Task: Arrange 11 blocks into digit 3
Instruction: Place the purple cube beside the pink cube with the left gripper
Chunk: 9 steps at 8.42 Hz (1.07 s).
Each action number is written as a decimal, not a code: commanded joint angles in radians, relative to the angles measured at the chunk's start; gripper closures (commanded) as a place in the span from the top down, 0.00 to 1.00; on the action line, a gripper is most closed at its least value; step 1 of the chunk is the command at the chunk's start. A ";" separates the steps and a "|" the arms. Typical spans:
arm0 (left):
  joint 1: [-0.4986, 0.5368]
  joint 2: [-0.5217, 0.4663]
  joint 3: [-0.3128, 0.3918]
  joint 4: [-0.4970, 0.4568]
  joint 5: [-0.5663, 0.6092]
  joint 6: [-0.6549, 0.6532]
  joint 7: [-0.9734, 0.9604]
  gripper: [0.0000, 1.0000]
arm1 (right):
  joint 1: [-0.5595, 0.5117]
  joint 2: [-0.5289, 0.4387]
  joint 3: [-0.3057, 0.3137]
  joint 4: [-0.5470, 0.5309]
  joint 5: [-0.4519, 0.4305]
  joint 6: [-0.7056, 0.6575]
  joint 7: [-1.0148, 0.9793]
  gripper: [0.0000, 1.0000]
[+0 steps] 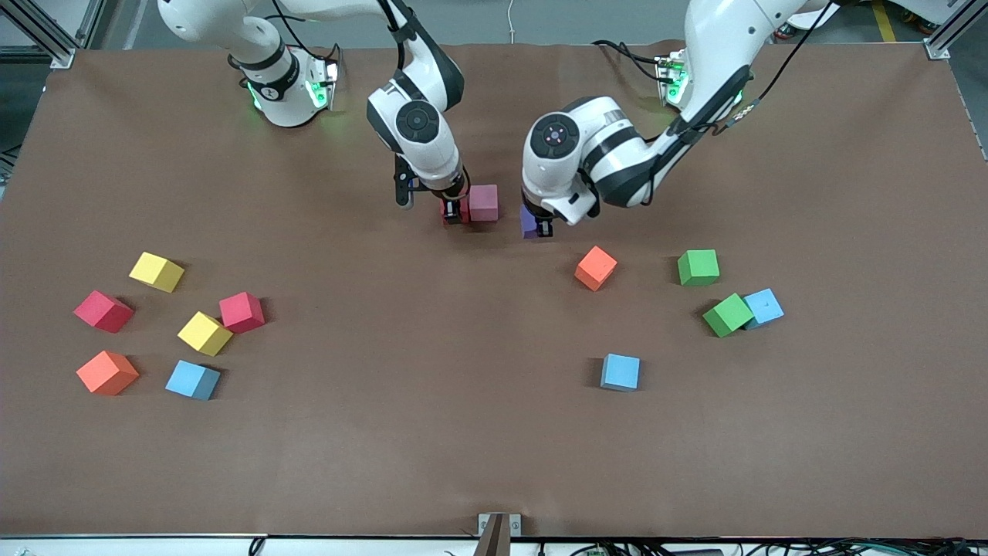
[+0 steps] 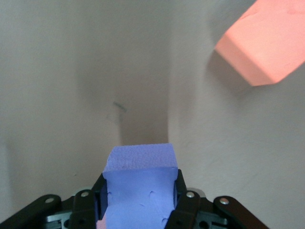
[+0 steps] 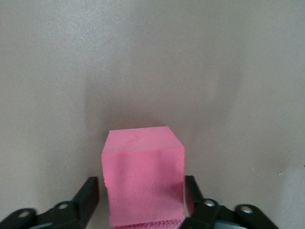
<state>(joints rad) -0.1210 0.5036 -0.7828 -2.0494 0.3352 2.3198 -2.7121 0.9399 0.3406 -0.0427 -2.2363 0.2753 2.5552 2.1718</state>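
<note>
The left gripper (image 1: 538, 226) clenches a purple cube (image 2: 139, 191) just above the table; the right gripper (image 3: 142, 198) – fingers spread – straddles a red cube (image 3: 143, 179) beside a pink one (image 1: 484, 202).

Robotics lab, 2 arms, brown-covered table (image 1: 494, 463), alu framing (image 1: 46, 31)

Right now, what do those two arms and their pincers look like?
Both arms are glossy white, rounded shells with black joint bands and loose black cables. Green lights glow at their bases. The left gripper and right gripper are black, with two fingers each.
</note>
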 commanded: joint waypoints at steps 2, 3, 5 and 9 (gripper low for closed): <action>-0.051 -0.017 -0.003 -0.080 0.091 0.102 -0.157 0.23 | 0.011 -0.006 -0.006 -0.008 0.005 0.000 0.017 1.00; -0.063 -0.016 -0.003 -0.098 0.153 0.116 -0.226 0.23 | 0.008 -0.008 -0.006 -0.008 0.005 -0.007 0.016 1.00; -0.074 0.004 -0.003 -0.115 0.231 0.139 -0.287 0.23 | -0.009 -0.061 -0.016 -0.003 0.005 -0.093 -0.001 1.00; -0.088 0.046 -0.004 -0.110 0.347 0.150 -0.434 0.23 | -0.195 -0.230 -0.020 0.020 0.004 -0.263 -0.210 1.00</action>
<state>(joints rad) -0.1895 0.5419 -0.7820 -2.1550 0.5933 2.4505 -2.8267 0.8150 0.1685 -0.0739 -2.2006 0.2744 2.3250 2.0491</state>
